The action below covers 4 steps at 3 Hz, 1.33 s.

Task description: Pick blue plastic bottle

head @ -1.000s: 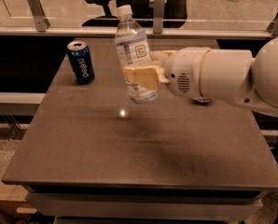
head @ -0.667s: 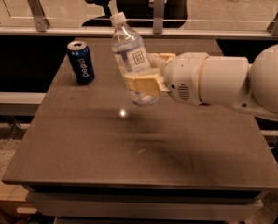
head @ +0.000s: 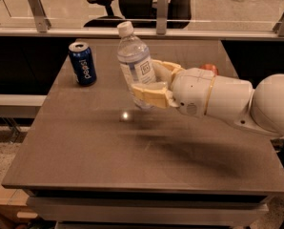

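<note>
The blue plastic bottle (head: 132, 56) is up in the air, above the middle of the surface (head: 132, 156). It does not touch the surface at all. It leans a little, with its white cap pointing up and to the left side of the picture. Its label faces the camera.

The end effector (head: 146, 78) is clenched around the lower half of the bottle. One tan finger (head: 149, 93) crosses in front of the bottle, under the label. The other finger (head: 165, 67) sits behind it. So the bottle is right between the two fingers, and its top half sticks up above them. The white arm (head: 228, 101) reaches in from the right side of the picture.

The grab looks done and the bottle is now on its way down, so the lift seems finished. The next move likely calls for a tight, steady hold, so the leaning bottle does not slip down or tip more.

A dark blue can (head: 83, 63) stands on the surface near the far left corner, well apart from the bottle. A small bit of something red (head: 208, 67) peeks out behind the arm; it is too hidden to name.
</note>
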Available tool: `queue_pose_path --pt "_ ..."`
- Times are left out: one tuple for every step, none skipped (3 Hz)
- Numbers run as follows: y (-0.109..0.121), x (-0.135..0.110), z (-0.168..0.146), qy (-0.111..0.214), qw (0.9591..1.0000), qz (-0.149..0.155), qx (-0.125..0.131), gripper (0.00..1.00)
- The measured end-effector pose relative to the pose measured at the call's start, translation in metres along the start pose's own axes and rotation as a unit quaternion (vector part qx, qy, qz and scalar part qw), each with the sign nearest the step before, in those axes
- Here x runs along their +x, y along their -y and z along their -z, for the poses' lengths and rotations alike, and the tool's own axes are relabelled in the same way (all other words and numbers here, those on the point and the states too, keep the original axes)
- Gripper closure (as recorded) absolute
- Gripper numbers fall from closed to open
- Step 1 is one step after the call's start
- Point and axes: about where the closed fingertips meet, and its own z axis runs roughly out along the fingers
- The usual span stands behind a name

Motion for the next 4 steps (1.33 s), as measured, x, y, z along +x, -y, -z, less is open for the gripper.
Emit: queue_pose_path --pt "0.000 0.009 0.001 0.033 0.9994 0.003 -0.011 1.00" --pt "-0.009 0.019 0.008 0.044 0.9990 -0.006 -0.010 1.00" --pt "-0.020 0.033 0.019 0.033 0.9992 -0.021 -0.001 1.00" --pt "-0.029 0.044 0.025 0.023 0.9992 -0.032 0.005 1.00"
